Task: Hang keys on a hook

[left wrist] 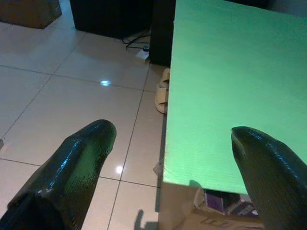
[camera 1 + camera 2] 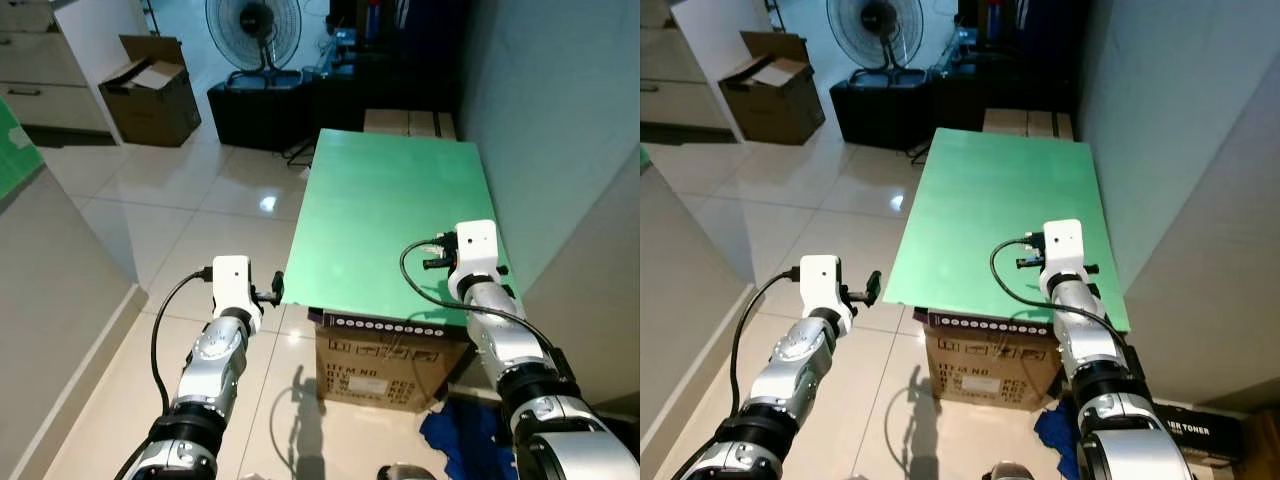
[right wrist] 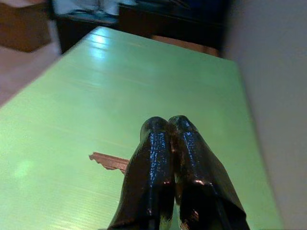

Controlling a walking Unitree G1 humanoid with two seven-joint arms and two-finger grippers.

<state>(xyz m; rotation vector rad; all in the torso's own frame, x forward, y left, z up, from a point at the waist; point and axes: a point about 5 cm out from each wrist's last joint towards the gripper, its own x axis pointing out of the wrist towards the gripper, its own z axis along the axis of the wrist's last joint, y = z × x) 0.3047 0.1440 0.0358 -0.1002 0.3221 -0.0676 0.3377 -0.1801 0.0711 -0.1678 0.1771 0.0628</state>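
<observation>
The right gripper — fingers pressed shut — holds a coppery key above the green tabletop, blade running left. The left gripper hangs spread wide off the table's near-left corner.

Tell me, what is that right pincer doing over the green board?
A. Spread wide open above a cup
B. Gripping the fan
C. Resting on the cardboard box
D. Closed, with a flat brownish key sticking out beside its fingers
D: in the right wrist view the right pincer has its fingers pressed together above the green board, and a brownish key juts out sideways from behind them.
</observation>
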